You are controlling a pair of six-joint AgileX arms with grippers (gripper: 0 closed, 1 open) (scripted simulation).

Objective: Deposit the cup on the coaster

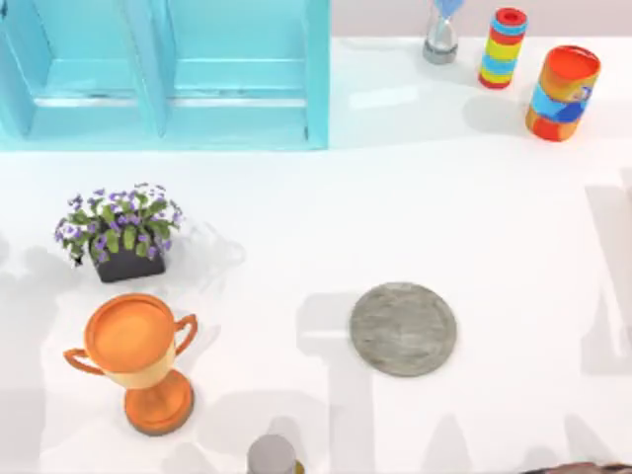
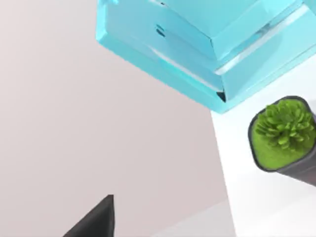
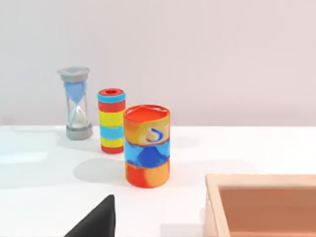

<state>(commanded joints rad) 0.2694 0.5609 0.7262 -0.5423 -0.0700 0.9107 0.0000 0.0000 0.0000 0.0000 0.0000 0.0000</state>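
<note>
Cup (image 1: 211,253), small transparent glass tumbler: we find it faint, just right of the purple-flowered pot (image 1: 123,240), ungrasped. Coaster (image 1: 403,329), flat round grey stone-textured disc: bare, well apart rightward. Left gripper (image 2: 95,221), right gripper (image 3: 95,221): open or closed, we cannot tell. We judge the step as the opening reach; next comes a centred grasp on the cup.

The coaster (image 1: 403,329) is lying mid-surface (image 1: 296,227), right of the trophy (image 1: 133,357); the potted flowers (image 1: 120,233) are sitting behind the trophy, the cabinet (image 1: 163,74) standing farther back.
</note>
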